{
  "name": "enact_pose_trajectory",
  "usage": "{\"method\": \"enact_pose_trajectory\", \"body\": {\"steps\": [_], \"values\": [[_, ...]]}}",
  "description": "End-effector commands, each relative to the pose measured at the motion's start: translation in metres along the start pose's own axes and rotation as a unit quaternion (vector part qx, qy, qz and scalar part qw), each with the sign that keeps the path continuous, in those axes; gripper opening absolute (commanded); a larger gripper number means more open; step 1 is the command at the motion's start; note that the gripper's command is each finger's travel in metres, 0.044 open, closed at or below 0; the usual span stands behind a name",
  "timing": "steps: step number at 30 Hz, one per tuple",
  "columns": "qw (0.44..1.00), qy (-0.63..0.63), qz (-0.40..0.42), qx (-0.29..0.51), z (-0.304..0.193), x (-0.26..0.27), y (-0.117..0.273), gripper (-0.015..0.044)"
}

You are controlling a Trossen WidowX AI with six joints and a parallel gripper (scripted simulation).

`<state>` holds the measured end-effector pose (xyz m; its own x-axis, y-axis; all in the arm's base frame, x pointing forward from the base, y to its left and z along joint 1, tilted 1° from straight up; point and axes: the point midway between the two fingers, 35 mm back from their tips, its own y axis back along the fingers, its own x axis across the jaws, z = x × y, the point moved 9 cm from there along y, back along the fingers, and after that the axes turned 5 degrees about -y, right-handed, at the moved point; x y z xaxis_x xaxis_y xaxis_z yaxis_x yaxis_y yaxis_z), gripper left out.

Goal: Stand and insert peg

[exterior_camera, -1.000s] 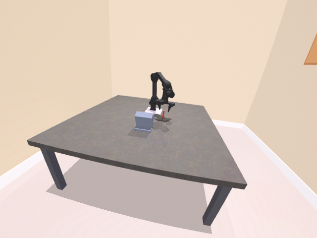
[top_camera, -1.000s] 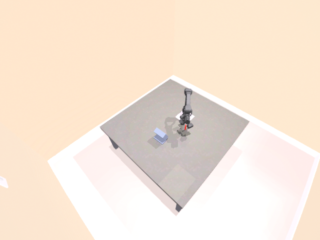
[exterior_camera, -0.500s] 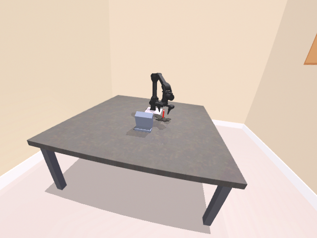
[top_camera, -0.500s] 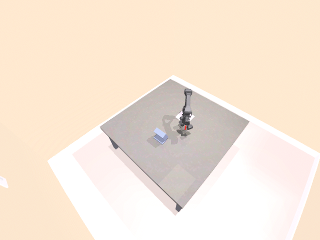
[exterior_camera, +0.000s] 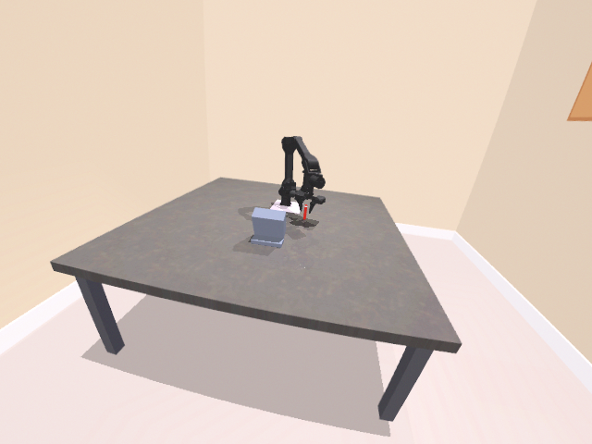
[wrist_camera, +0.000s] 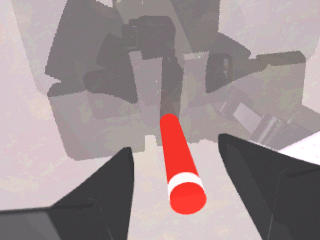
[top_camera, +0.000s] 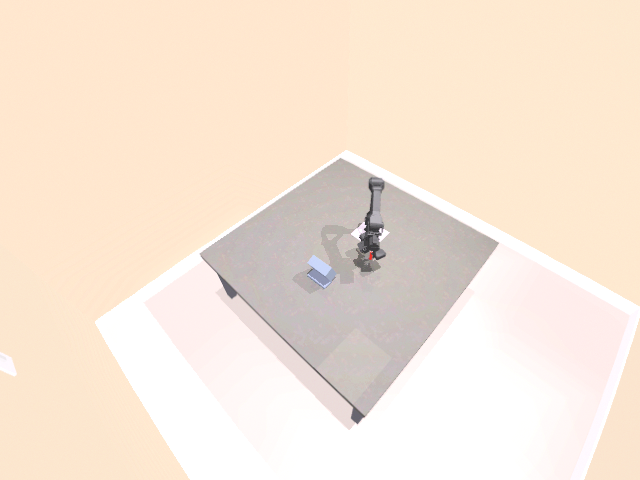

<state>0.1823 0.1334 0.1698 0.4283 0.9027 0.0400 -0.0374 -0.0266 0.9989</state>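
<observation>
- Landmark for all this: the slim red cylindrical peg w/ a white band near one end (top_camera: 370, 255) (exterior_camera: 304, 213) (wrist_camera: 177, 150). From where I'm standing it's upright on the grey-brown mottled rectangular table (top_camera: 403, 320) (exterior_camera: 191, 248), banded end up, plain end down.
- White band (wrist_camera: 185, 180) sits just under the peg's top face; wrist cam looks down on that end.
- Black two-finger gripper (top_camera: 370, 253) (exterior_camera: 305, 211) (wrist_camera: 175, 148) is pointed down at the peg, one dark tapered finger (wrist_camera: 112, 185) on one side, its twin (wrist_camera: 250, 175) on the other.
- Fingers approx. half open, not gripping: wrist view has the peg betw. them, w/ a visible gap each side. So peg's standing w/o being held.
- Black jointed robot arm (top_camera: 375, 201) (exterior_camera: 289, 165) rises behind the peg in ext. view, then bends over & down twd it.
- White flat base plate (top_camera: 385, 233) (exterior_camera: 277, 207) (wrist_camera: 305, 150) lies under the arm; in ext. view it's behind & a bit left of the peg.
- Blue-grey blocky sloped panel (top_camera: 320, 266) (exterior_camera: 268, 227) stands well apart from the peg, to its left & nearer me in ext. view. Can't make out its hole from these angles.
- Dark shadows of arm + gripper fall on the tabletop around the peg.
- Orange flat panel (exterior_camera: 583, 100) is on the wall, far right of the peg & higher up, partly cut off.
</observation>
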Motion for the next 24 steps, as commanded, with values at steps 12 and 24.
{"method": "enact_pose_trajectory", "body": {"steps": [12,24], "values": [[1.000,0.000,0.001,0.000,0.000,0.000,0.001,0.0000],[1.000,-0.001,0.000,0.001,0.002,0.003,0.035,0.0000]]}}
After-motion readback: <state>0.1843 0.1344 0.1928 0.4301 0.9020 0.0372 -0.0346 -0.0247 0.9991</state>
